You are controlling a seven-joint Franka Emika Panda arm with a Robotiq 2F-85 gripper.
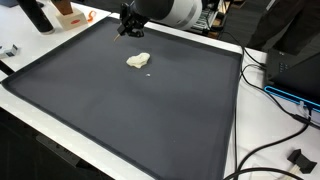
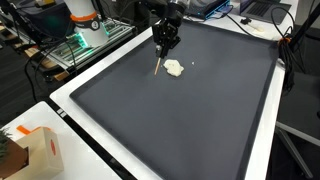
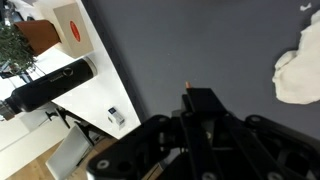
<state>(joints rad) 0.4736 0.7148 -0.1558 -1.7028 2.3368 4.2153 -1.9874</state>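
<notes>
My gripper [image 2: 164, 40] hangs over the far part of a large dark mat [image 2: 180, 115] and is shut on a thin brown stick [image 2: 158, 66] with an orange tip, which points down at the mat. In the wrist view the fingers [image 3: 195, 110] are closed together and the stick's tip [image 3: 187, 86] pokes out past them. A crumpled white lump [image 2: 174, 68] lies on the mat just beside the stick's tip. It also shows in an exterior view [image 1: 138, 61] and at the right edge of the wrist view [image 3: 297, 75]. A tiny white crumb [image 1: 151, 72] lies near it.
The mat lies on a white table [image 1: 60, 150]. A cardboard box [image 2: 45, 150] with a red mark and a plant [image 3: 15, 45] stand off the mat. A black cylinder [image 3: 50, 85] stands upright on the white surface beyond the mat. Black cables [image 1: 280, 110] run along one side.
</notes>
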